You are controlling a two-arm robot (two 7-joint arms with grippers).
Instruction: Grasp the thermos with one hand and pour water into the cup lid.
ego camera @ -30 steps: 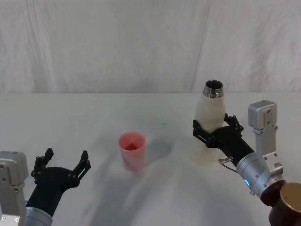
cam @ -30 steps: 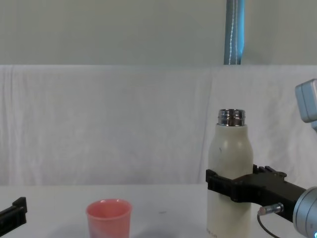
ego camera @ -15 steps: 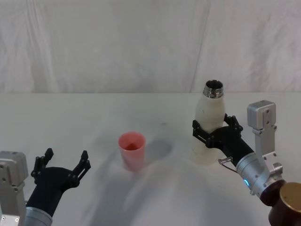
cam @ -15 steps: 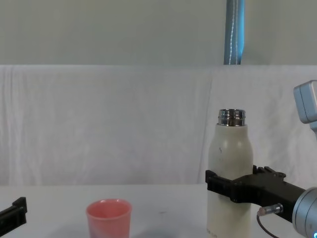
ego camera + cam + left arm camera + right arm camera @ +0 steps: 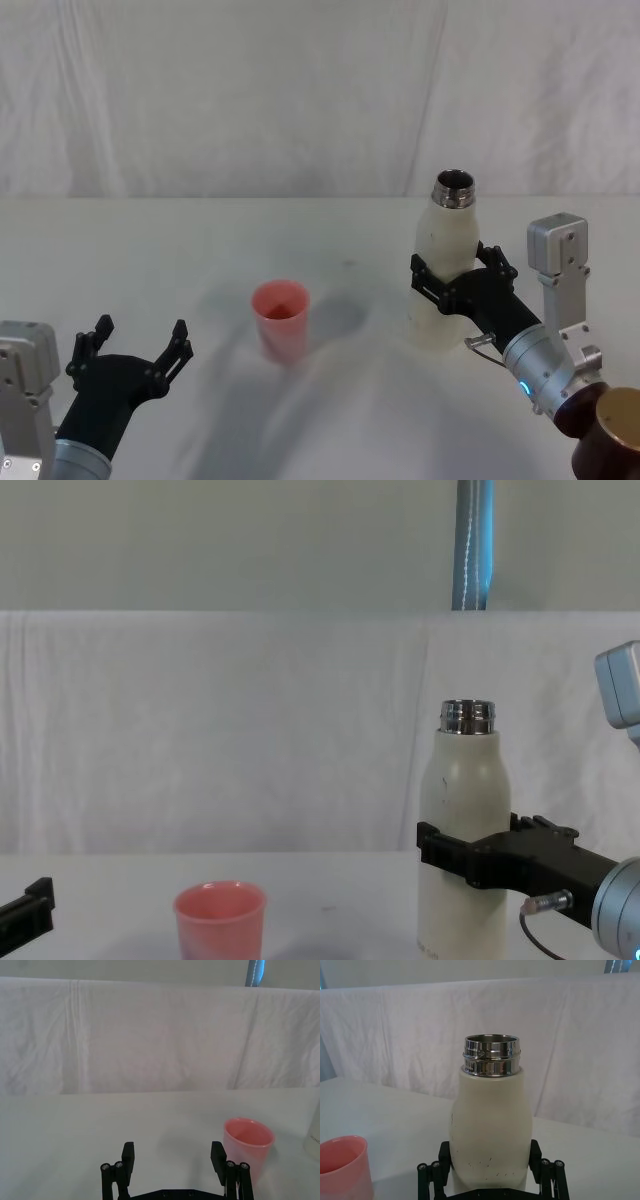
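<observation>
The right gripper (image 5: 452,278) pinches the upright thermos (image 5: 445,262) (base cropped in chest view); bare desk (image 5: 150,250) separates it from the cup lid (image 5: 281,319). The left gripper (image 5: 133,348) hangs spread near the front edge.

One thermos (image 5: 446,270), one cup lid (image 5: 281,320), two hands (image 5: 457,281) (image 5: 137,347)
</observation>
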